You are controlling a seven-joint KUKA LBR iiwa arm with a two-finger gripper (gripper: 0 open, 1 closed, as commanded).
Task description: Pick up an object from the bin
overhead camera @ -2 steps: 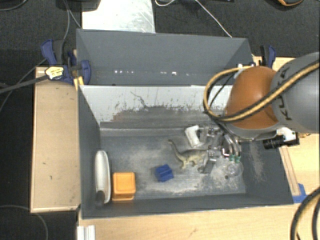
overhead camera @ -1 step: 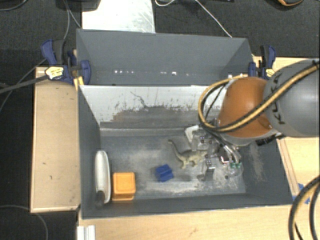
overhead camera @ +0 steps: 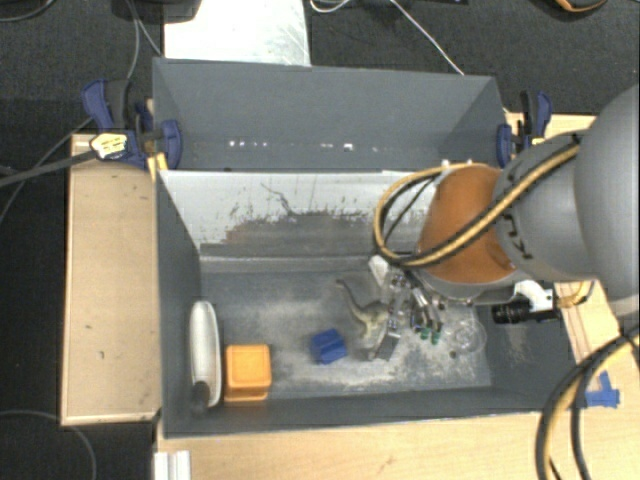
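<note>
**Gripper low beside a bent grey-olive piece**

Camera view: the gripper (overhead camera: 384, 334) is down near the floor of the bin (overhead camera: 300, 128), just right of the small blue block (overhead camera: 327, 347). I cannot tell whether it is open or closed, nor whether it has anything in its grasp.

A bent grey-olive piece (overhead camera: 358, 306) lies up and right of the blue block, hard against the gripper. As the nearest thing, it is the likely pick. It looks thin, light and irregular, so it may twist or slip. Its thicker middle seems a safer hold than its tapering end.

Further right of the blue block, past the gripper, sits a clear rounded thing (overhead camera: 463, 340). Well left of the blue block lie an orange block (overhead camera: 248, 370) and a long white thing (overhead camera: 204, 348).
</note>
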